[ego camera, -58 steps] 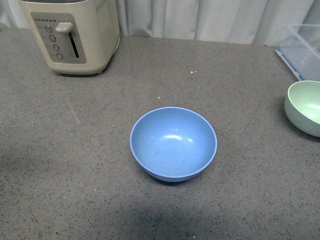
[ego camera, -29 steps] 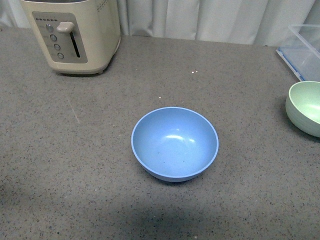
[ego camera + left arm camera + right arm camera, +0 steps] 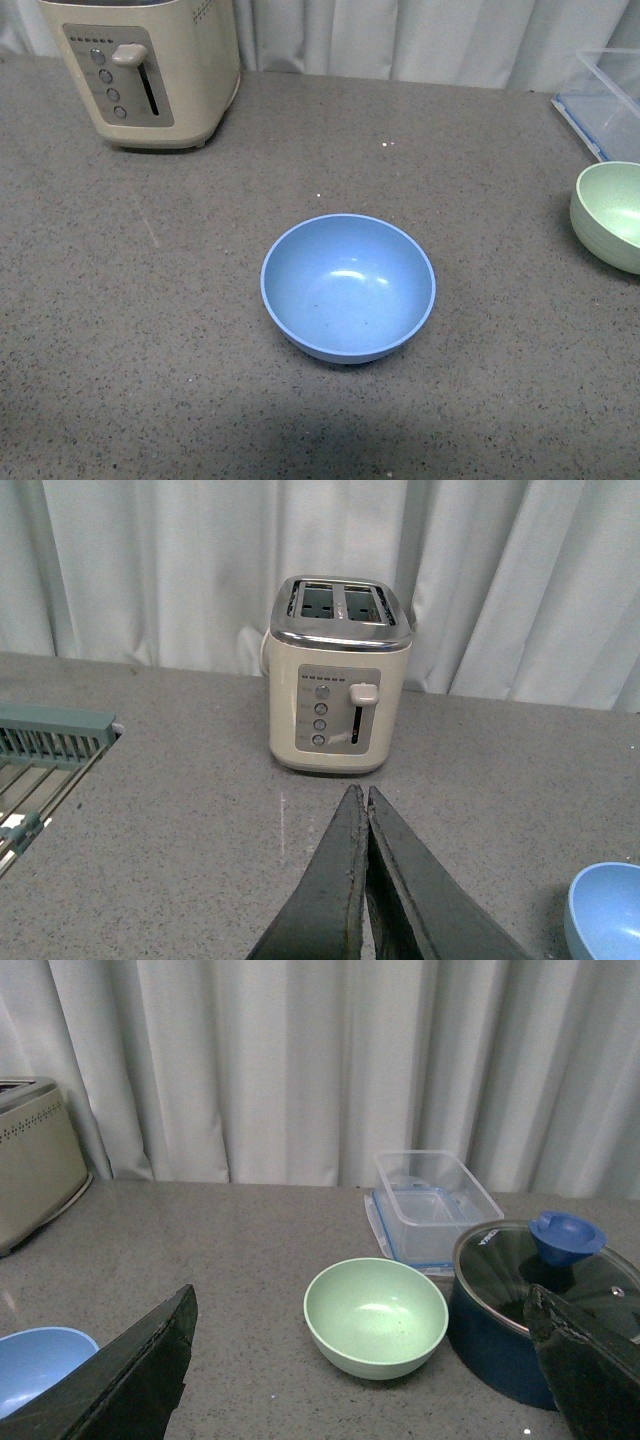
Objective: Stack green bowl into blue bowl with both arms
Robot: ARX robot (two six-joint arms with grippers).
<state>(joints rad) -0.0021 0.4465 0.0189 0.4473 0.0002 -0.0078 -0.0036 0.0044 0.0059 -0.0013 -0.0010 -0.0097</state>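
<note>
toaster behind bowl, leftward

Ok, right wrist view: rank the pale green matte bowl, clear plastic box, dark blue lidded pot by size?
1. dark blue lidded pot, partly hidden
2. green bowl and clear plastic box: alike; box sits farther
</note>
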